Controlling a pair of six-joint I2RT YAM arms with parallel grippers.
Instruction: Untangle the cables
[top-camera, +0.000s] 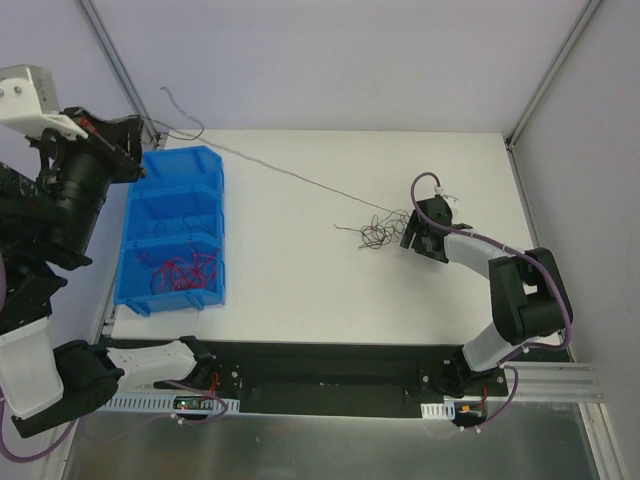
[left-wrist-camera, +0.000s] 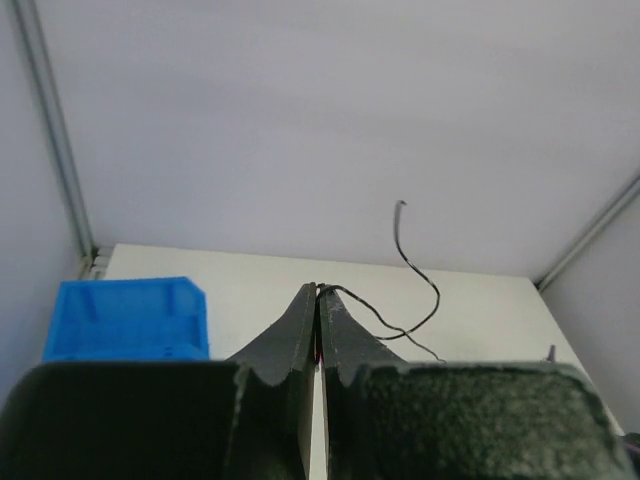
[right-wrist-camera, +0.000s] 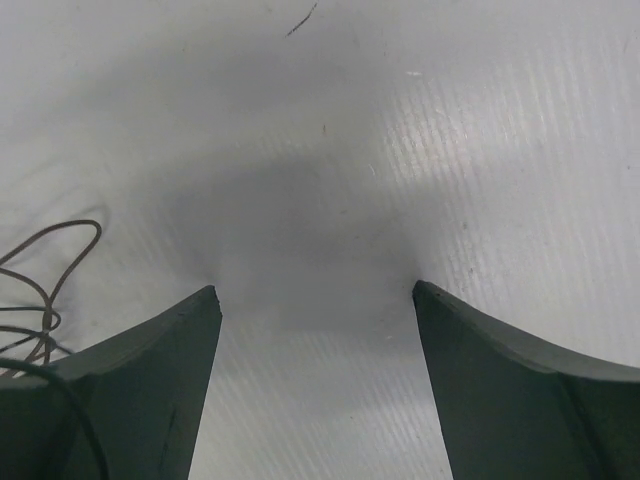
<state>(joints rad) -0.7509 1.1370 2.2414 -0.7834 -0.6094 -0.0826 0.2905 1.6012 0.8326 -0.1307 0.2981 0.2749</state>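
Note:
A small tangle of thin dark cables (top-camera: 378, 230) lies on the white table right of centre. One dark wire (top-camera: 290, 175) stretches taut from it up to my left gripper (top-camera: 143, 142), which is raised high at the far left above the blue bin. In the left wrist view the left gripper (left-wrist-camera: 320, 292) is shut on this black wire (left-wrist-camera: 420, 290), whose free end curls upward. My right gripper (top-camera: 413, 235) is low on the table just right of the tangle. It is open and empty (right-wrist-camera: 315, 295), with wire loops (right-wrist-camera: 45, 290) beside its left finger.
A blue bin with three compartments (top-camera: 215, 215) stands at the left; its near compartment holds red wires (top-camera: 182, 272) and its middle one a few dark ones. The bin's corner shows in the left wrist view (left-wrist-camera: 125, 320). White walls enclose the table.

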